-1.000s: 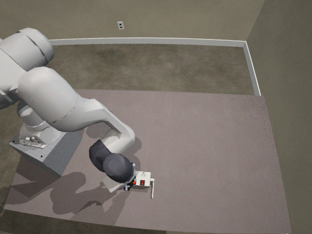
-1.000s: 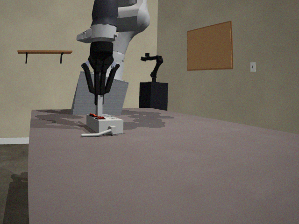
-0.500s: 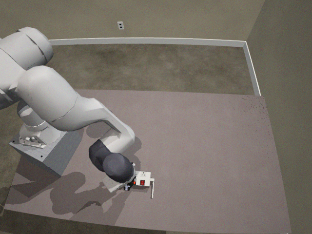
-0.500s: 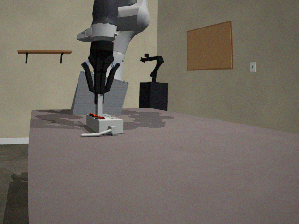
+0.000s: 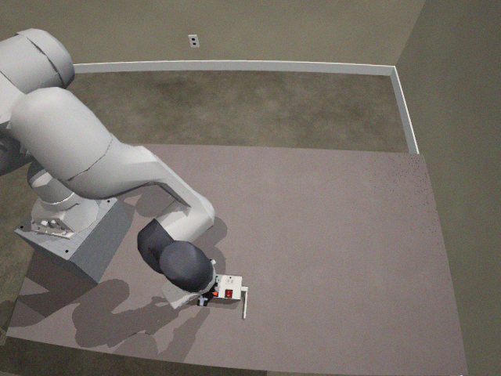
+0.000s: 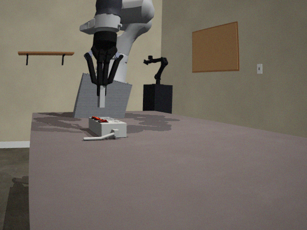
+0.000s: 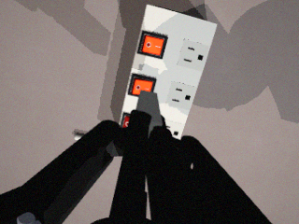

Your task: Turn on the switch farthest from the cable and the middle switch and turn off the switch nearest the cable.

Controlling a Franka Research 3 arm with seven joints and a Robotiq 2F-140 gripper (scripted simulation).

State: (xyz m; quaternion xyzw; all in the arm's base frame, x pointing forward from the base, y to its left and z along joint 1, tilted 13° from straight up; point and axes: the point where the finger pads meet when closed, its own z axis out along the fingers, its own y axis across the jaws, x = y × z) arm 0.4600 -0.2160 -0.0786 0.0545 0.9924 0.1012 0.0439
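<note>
White power strip (image 6: 108, 126) flat on tabletop (image 6: 173, 173), red switches (image 6: 99, 119) along top, cable stub (image 6: 98, 137) at near end pointing left. Claw (image 6: 101, 100) above strip's far part, fingers pressed together, empty, tips clear of switches. Behind: grey pedestal (image 6: 119, 98), black stand (image 6: 157, 98) with small dark arm (image 6: 158, 65), wall shelf (image 6: 45, 53), corkboard (image 6: 215, 47).
</note>
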